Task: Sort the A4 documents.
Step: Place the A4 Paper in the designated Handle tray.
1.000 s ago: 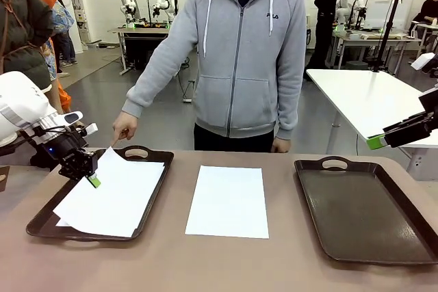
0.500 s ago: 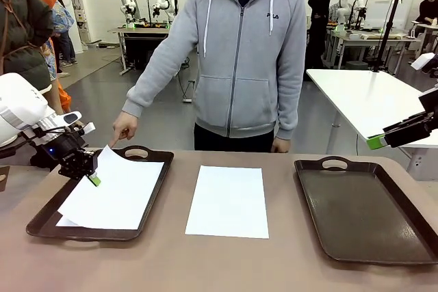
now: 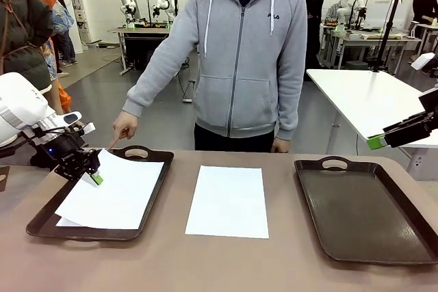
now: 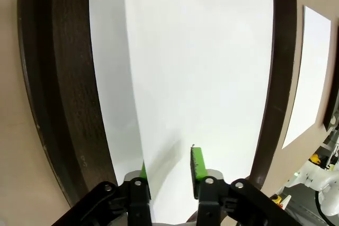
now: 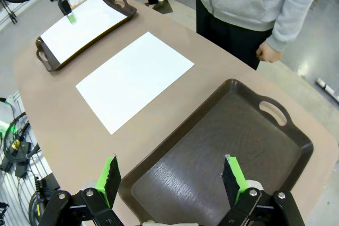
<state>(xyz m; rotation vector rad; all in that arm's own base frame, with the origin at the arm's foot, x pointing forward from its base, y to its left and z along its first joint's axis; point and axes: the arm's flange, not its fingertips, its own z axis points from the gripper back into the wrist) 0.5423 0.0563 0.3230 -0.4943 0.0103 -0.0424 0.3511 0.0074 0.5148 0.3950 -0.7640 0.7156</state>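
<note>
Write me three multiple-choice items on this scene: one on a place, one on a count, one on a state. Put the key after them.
1. Where does the sheet outside the trays lie?
A. On the table, between the left tray and the right tray
B. In the right tray
C. On the floor

2. How many brown trays stand on the table?
A. One
B. Three
C. Two

3. How do the right gripper's jaws stand?
A. Shut on a sheet
B. Open
C. Shut on a tray's handle

Key:
1 A: the front view shows it flat on the bare table between them.
2 C: one tray stands at each side.
3 B: the right wrist view shows the green pads wide apart, gripping nothing.
</note>
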